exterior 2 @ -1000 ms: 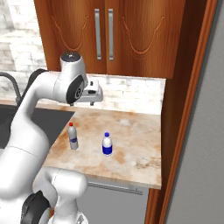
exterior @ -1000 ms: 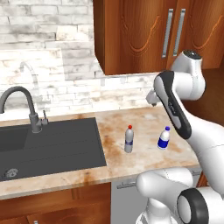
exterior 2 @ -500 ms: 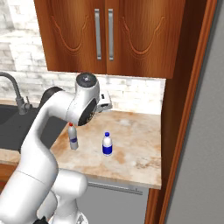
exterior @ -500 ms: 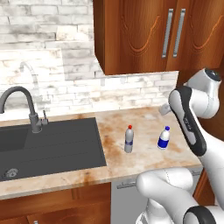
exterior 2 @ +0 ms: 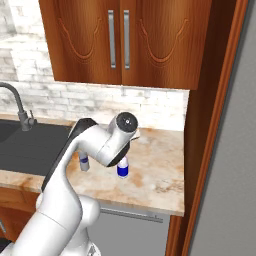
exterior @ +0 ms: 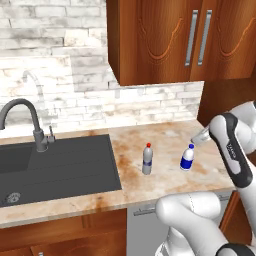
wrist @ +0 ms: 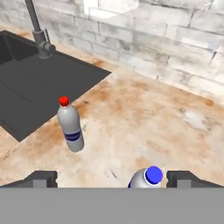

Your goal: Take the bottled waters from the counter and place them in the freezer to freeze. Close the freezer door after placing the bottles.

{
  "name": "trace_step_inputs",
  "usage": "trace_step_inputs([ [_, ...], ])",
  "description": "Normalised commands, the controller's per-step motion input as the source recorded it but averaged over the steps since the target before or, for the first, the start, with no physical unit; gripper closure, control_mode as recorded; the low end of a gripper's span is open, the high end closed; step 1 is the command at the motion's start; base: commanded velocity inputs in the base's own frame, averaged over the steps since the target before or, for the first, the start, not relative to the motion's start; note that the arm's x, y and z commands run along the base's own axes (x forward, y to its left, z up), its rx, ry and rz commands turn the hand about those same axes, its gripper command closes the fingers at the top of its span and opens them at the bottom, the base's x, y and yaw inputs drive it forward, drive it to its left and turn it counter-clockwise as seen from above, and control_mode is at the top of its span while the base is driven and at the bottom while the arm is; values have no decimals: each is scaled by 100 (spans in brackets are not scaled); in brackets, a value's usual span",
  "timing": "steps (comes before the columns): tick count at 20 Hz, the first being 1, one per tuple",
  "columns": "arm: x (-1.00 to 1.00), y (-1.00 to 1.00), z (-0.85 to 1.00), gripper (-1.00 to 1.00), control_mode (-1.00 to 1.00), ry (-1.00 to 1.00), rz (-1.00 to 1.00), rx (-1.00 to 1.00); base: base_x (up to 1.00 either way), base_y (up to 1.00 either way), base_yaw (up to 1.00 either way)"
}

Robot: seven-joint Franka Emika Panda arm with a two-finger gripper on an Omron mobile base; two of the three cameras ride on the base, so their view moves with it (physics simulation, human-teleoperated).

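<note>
No readable writing can be made out on either bottle, just a blue band. The red-capped bottle [wrist: 70,125] and blue-capped bottle [wrist: 146,178] are stood on the counter [wrist: 148,118]; the latter is cut off between the wide-apart gripper [wrist: 112,178] fingertips, nothing gripped.

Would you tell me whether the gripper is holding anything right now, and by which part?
Nothing is held: the gripper is open above the blue-capped bottle, not touching it.

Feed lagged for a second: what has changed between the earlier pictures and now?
The arm swung to the robot's right and lowered; the open gripper now hangs over the blue-capped bottle, holding nothing. Both it and the red-capped bottle stand unmoved on the counter.
</note>
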Motion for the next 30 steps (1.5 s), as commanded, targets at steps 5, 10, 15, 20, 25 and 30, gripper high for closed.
trace_step_inputs([
  [5, 0, -15, -73, -100, -100, -20, 16, 21, 0, 0, 0],
  [10, 0, -26, -54, -100, -100, -31, 7, 2, 0, 0, 0],
  [15, 0, -5, -49, -100, -100, -46, 4, 0, 0, 0, 0],
  [20, 0, -6, -20, -100, -100, -30, 0, 0, 0, 0, 0],
  [25, 2, -21, -22, -100, -100, 4, 0, 6, 0, 0, 0],
  [30, 9, -38, -41, -100, -100, 9, 0, 13, 0, 0, 0],
])
